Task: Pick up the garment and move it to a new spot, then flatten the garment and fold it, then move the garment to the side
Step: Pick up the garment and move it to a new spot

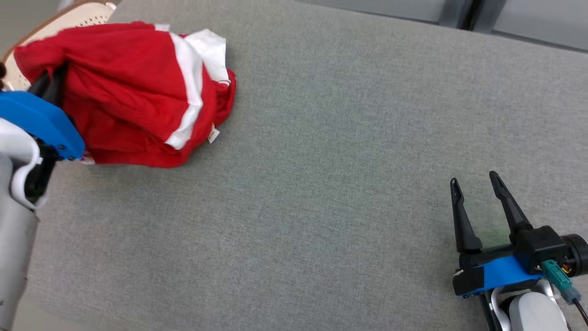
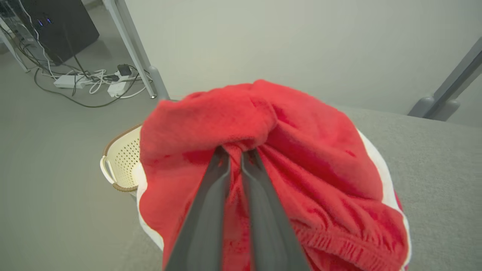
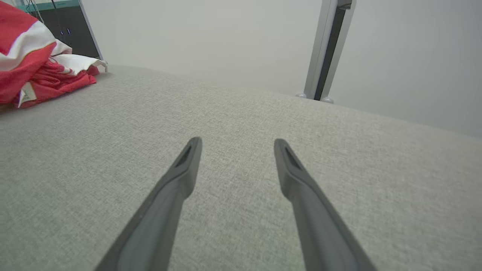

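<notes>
Red garment (image 1: 138, 92) with white stripes (image 1: 190, 78) is seen crumpled at the far left corner of the grey table (image 1: 321, 193), its left part hanging past the table edge over a cream basket (image 2: 122, 158). A small label (image 1: 213, 134) is shown at its near right hem. Left gripper (image 2: 235, 150) is buried in the top of the pile, its fingers (image 2: 211, 195) clenched on a fold of red cloth, with fabric bunched up around the tips. Whether the garment is lifted clear of the table cannot be told. Right gripper (image 1: 474, 178) is held low over bare table at the near right, well apart from the garment, fingers spread and nothing between them. Cables (image 2: 86, 81) are seen on the floor (image 2: 56, 188) beyond the basket.
</notes>
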